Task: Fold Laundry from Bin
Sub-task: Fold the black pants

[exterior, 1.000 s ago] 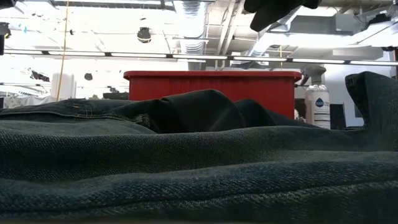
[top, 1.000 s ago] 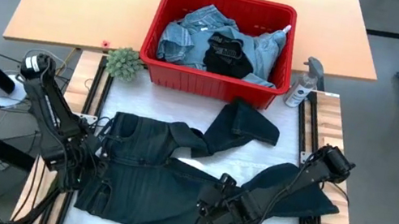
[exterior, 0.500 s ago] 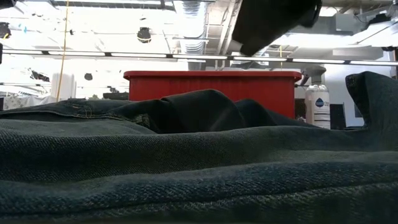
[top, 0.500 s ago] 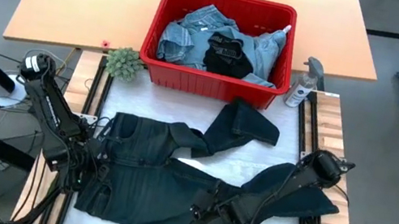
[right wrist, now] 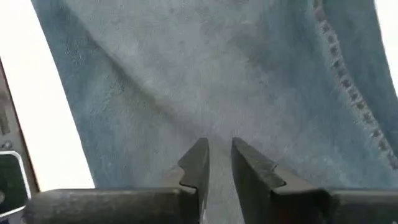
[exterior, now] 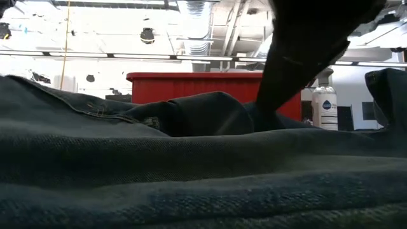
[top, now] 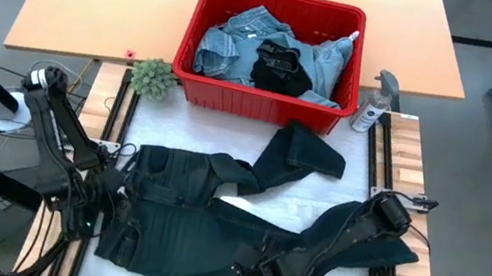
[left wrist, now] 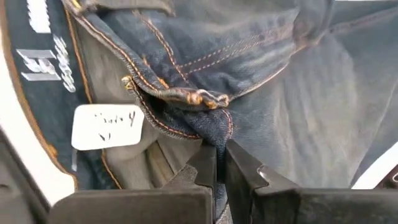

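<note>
Surface: white mat (top: pixel 319 186) laid over a wooden table, seen from above; a small green plant (top: pixel 152 77) and a spray bottle (top: pixel 372 103) stand at the mat's upper corners.
Bin: red bin (top: pixel 199 33) sits at upper centre of the high view, with light denim and a black garment bunched inside (none of it sorted yet).
Jeans: one pair of dark jeans (top: pixel 201 222) is spread across the lower half of the mat, waistband at lower left, one leg bent up toward the bin.
Left gripper: left gripper (left wrist: pixel 216 171) is at the lower left, fully closed, with a fold of the waistband edge pinched between its fingers near the button.
Right gripper: right gripper (right wrist: pixel 216 160) is low over the jeans at lower centre, fingers a narrow gap apart with nothing between them; the cloth is not clamped.
Progress: judged early; only the jeans are out, no fold is made in them, and the bin's contents are left.
</note>
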Controlling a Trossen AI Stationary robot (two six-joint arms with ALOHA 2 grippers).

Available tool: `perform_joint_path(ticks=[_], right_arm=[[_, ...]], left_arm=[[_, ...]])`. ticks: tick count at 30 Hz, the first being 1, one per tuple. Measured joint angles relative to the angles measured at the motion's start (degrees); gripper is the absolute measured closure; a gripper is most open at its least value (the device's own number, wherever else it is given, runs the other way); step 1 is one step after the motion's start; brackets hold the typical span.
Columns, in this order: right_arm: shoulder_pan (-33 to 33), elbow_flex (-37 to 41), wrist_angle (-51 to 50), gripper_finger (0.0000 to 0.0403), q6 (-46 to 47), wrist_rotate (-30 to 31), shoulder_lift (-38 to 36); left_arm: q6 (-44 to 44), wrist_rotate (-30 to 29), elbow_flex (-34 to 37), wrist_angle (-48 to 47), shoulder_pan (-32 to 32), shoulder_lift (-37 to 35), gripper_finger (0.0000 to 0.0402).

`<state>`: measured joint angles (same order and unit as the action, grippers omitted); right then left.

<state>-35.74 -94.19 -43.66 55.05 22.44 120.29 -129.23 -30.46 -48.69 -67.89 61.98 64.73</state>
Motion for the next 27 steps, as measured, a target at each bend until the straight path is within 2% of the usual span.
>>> perform_joint_path(ticks=[6, 17, 23, 27], right_arm=[[-1.0, 0.0, -0.1, 0.0343, 1.1, 0.0, -0.1], [-2.3, 0.2, -1.2, 0.0368, 3.5, 0.0, 0.0], [-3.2, 4.2, 1.2, 0.0383, 9.4, -1.5, 0.1], [-3.5, 7.5, 5.2, 0.0383, 12.6, -3.2, 0.1]], left_arm=[[-2.0, 1.7, -3.7, -12.8, -0.2, 0.0, 0.0401], [-1.6, 5.9, -4.6, -15.8, -0.2, 0.0, 0.0401], [-0.9, 6.6, -7.2, -20.3, -0.2, 0.0, 0.0401], [-0.6, 9.8, -7.2, -22.2, -0.2, 0.0, 0.0401]])
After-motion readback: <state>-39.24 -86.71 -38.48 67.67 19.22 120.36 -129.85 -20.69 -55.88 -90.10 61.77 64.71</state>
